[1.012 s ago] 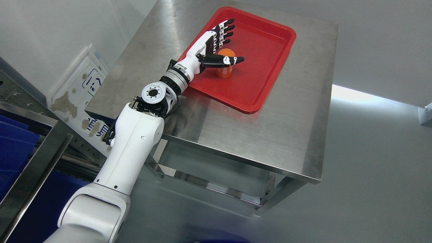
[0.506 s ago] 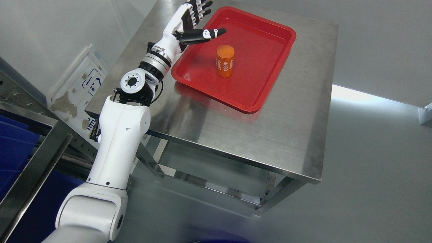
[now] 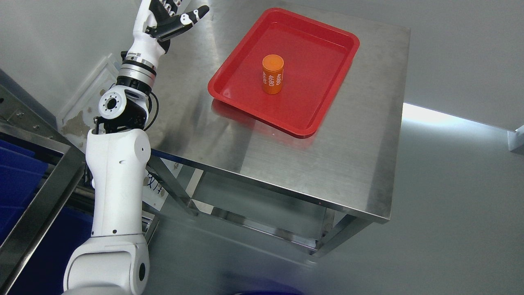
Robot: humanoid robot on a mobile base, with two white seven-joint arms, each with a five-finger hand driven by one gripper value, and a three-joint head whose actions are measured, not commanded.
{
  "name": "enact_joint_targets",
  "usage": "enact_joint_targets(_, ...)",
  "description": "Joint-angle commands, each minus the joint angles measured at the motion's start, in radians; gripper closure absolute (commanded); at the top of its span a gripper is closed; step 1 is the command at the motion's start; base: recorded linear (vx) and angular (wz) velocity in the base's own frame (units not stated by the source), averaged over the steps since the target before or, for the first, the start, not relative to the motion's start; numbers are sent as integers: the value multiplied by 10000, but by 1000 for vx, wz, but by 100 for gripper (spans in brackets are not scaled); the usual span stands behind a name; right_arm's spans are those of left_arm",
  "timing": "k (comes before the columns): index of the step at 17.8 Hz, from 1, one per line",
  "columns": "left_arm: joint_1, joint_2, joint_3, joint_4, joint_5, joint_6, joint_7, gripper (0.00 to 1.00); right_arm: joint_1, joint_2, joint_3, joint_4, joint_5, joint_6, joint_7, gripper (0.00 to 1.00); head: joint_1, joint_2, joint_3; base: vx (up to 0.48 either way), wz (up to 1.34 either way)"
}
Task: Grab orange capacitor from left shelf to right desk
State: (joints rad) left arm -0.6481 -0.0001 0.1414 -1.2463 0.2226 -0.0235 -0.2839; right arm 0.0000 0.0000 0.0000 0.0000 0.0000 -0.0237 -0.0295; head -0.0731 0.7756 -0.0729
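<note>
The orange capacitor (image 3: 272, 74) stands upright inside the red tray (image 3: 327, 88), roughly at the tray's middle, with white digits printed down its side and its flat round top facing the camera. Nothing touches it. The tray lies tilted in the picture on the far part of the stainless steel desk (image 3: 294, 164), its long edges running diagonally, and its glossy floor shows a faint reflection beneath the capacitor. The left hand (image 3: 166, 18) is up at the top left of the head view, well apart from the tray and over the desk's far left corner, partly cut off by the upper edge. Its thumb (image 3: 192, 16) sticks out towards the right and the other fingers are extended and relaxed, so the hand is empty and unclenched. The white left arm (image 3: 116, 184) rises from the bottom left edge, past a black and silver wrist joint, nearly vertical in the picture. Beside the arm, at the left edge, the metal frame of the shelf (image 3: 39, 205) shows with blue bins (image 3: 16, 172) behind it. A worn white sign board (image 3: 88, 106) leans against the wall between shelf and desk. The desk's lower crossbars and legs are visible beneath its top, above a grey floor (image 3: 450, 213)
</note>
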Motion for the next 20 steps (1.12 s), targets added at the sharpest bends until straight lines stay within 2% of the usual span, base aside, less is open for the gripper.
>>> enact_joint_targets(1,621,175,2068,20,-32,-406,354,0,199,-175,-123,-175,46,-8,4,0,0,0,0,0,0)
enact_joint_targets(3,713,175,2053,450,-78,-1220,476,0,199,-175,-123,-175,31,-8,4,0,0,0,0,0,0)
enact_joint_targets(5,774,175,2068,1078,-94,-1437,691,0,199,-175,-123,-175,46,7,4,0,0,0,0,0,0)
enact_joint_targets(7,1292,175,1993,1127,-261,-1667,768,0,199,-175,-108,-175,31,-8,4,0,0,0,0,0,0)
enact_joint_targets(10,1801,175,1915,1005,-477,-1576,738,0,199,-175,-123,-175,46,7,4,0,0,0,0,0,0)
enact_joint_targets(20,1618,175,1869,866,-493,-1315,753,0,199,-175,-123,-175,46,7,4,0,0,0,0,0,0)
